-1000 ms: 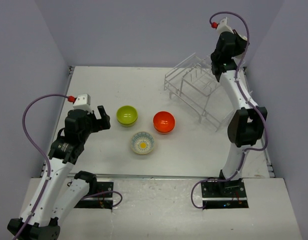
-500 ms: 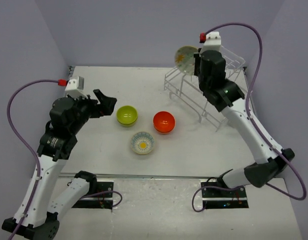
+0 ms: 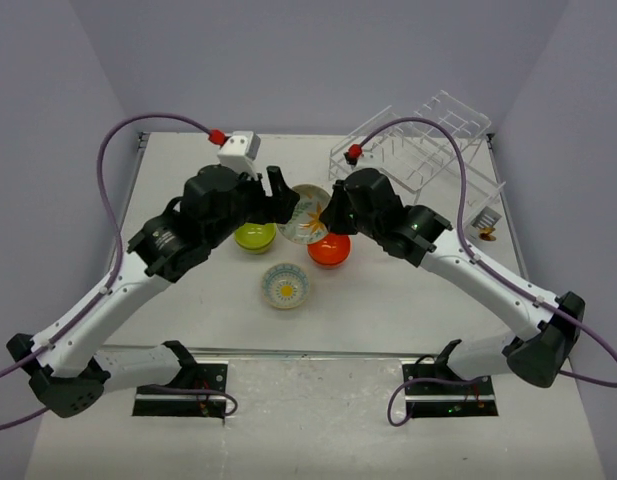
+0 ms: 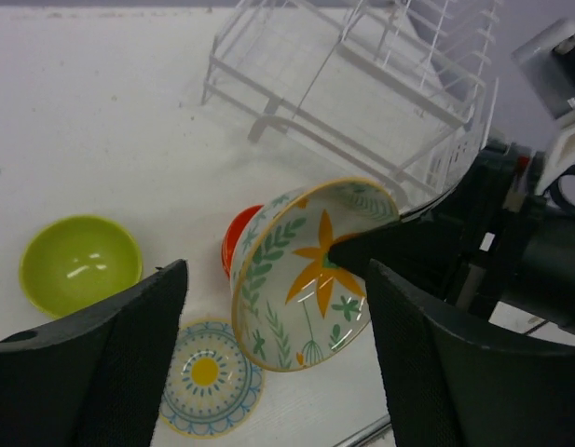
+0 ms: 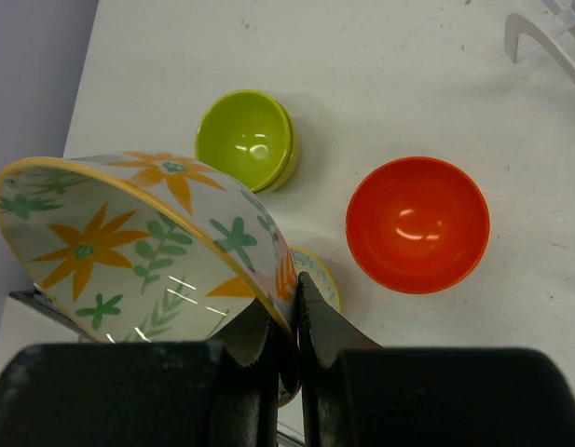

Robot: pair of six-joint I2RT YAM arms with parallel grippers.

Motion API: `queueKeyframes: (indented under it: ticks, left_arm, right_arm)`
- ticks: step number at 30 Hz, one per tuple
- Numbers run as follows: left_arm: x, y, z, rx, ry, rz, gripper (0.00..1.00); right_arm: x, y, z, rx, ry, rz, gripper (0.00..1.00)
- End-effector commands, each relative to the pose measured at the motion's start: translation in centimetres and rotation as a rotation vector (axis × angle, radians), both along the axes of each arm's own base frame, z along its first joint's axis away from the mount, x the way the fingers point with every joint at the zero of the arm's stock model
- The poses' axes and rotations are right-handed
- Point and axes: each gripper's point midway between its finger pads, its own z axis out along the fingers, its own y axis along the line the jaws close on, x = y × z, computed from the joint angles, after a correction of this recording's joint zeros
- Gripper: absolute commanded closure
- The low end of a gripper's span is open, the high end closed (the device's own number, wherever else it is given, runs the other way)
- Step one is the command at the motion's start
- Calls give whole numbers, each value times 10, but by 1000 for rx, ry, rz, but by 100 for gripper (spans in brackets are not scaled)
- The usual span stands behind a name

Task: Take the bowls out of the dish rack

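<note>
Right wrist view: bowl awaiting handover

Right gripper (image 5: 292,298) pinches the flowered bowl (image 5: 147,242) by its rim, tilted well above the table. Left gripper (image 4: 278,270), spread wide and empty, flanks it. Dish rack (image 3: 418,150) stands beyond. Next, by judgement: left gripper closes on its free rim, right lets go.

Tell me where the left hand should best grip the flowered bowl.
Probably its free rim, opposite where the right hand pinches it, coming from the left: the flowered bowl hangs tilted on edge, thin-walled, so one finger goes inside, one outside.
</note>
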Motion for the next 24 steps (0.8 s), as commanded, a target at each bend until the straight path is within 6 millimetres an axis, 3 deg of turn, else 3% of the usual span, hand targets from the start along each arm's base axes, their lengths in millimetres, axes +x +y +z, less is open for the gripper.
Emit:
queueKeyframes:
  ticks: [1, 2, 3, 5, 7, 8, 9, 15, 17, 18, 19, 20, 21, 22, 23, 24]
  left_arm:
    - [6, 1, -21, 105, 45, 83, 24]
    - [9, 3, -25, 125, 48, 98, 31]
    - [13, 1, -32, 150, 63, 107, 45]
    - [17, -2, -41, 182, 85, 108, 55]
    - [17, -8, -44, 185, 93, 92, 72]
    - [18, -9, -47, 196, 96, 97, 90]
    - [18, -9, -48, 203, 98, 99, 100]
    - [25, 4, -66, 272, 110, 176, 100]
    - [25, 9, -81, 299, 127, 196, 100]
    - [24, 10, -87, 293, 139, 206, 100]
    - [23, 13, -93, 292, 149, 220, 100]
    - [16, 21, -112, 298, 179, 236, 100]
    - [17, 23, -118, 276, 173, 246, 100]
    - [12, 26, -122, 246, 177, 236, 100]
    - [11, 38, -155, 270, 230, 249, 100]
    - [11, 29, -163, 207, 250, 196, 100]
  right_arm:
    - [1, 3, 40, 157, -30, -46, 100]
    - [0, 1, 41, 159, -32, -44, 100]
    - [-3, 1, 42, 164, -35, -36, 100]
    - [-8, 3, 41, 167, -24, -6, 100]
    - [-10, 4, 39, 164, -18, 4, 100]
    - [-10, 3, 37, 157, -14, 0, 100]
    - [-9, 3, 37, 156, -15, -2, 100]
    - [-15, 6, 24, 167, 4, 28, 98]
    - [-16, 4, 25, 167, -1, 31, 34]
    - [-17, 0, 19, 145, 6, 20, 7]
    - [-18, -8, 20, 133, -2, 0, 1]
    - [-17, -24, 13, 86, -2, -57, 1]
    - [-20, -34, 2, 56, 5, -83, 1]
    - [-26, -48, 11, 72, -26, -103, 1]
    - [-30, -57, 7, 69, -33, -118, 1]
    - [-33, -69, -7, 50, -21, -143, 1]
